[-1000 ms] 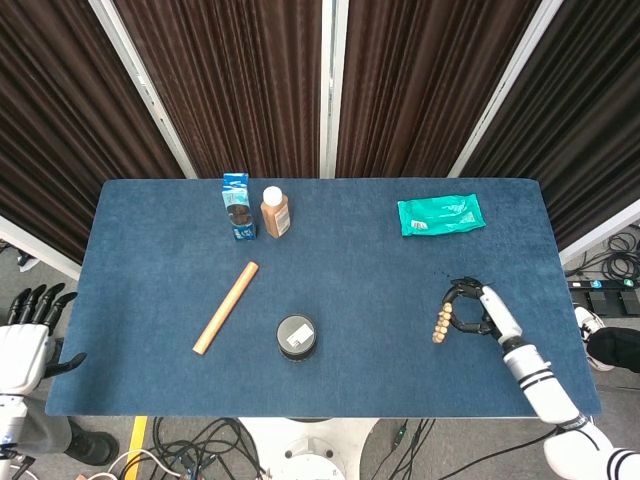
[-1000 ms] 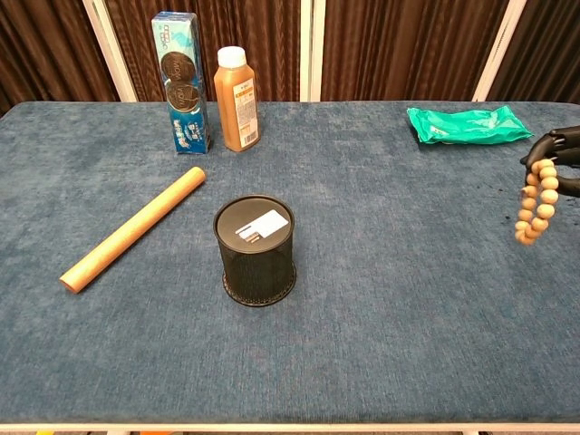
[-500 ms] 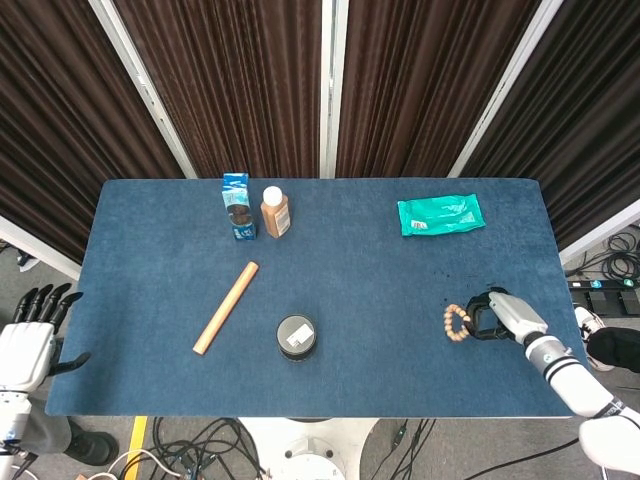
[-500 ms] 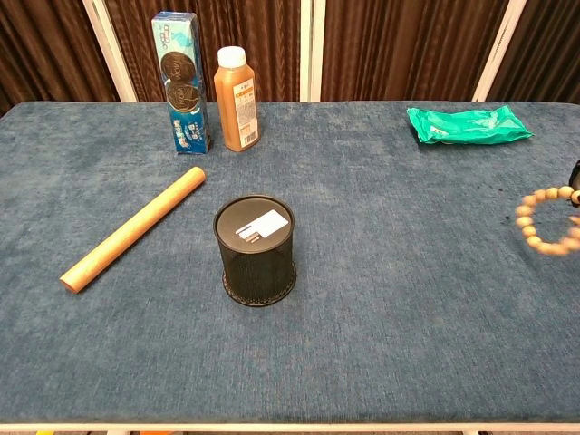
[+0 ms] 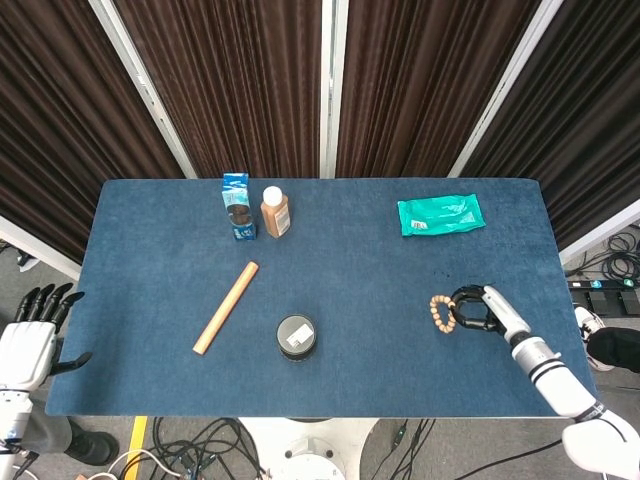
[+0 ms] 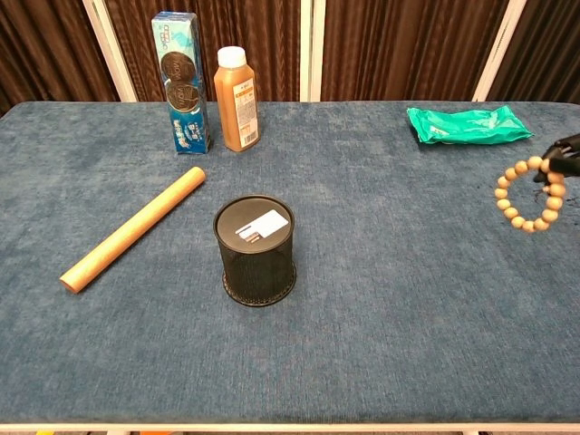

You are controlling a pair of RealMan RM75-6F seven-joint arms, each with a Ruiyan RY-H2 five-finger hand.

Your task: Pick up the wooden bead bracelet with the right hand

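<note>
Bracelet [image 6: 527, 196] pinched by right robot hand [image 5: 482, 309], lifted off desk [image 5: 380, 270] at right; pickup seemingly done.

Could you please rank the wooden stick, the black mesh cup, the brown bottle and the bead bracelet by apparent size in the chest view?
1. wooden stick, longest
2. black mesh cup
3. brown bottle, farther away, so unsure against the cup
4. bead bracelet
</note>
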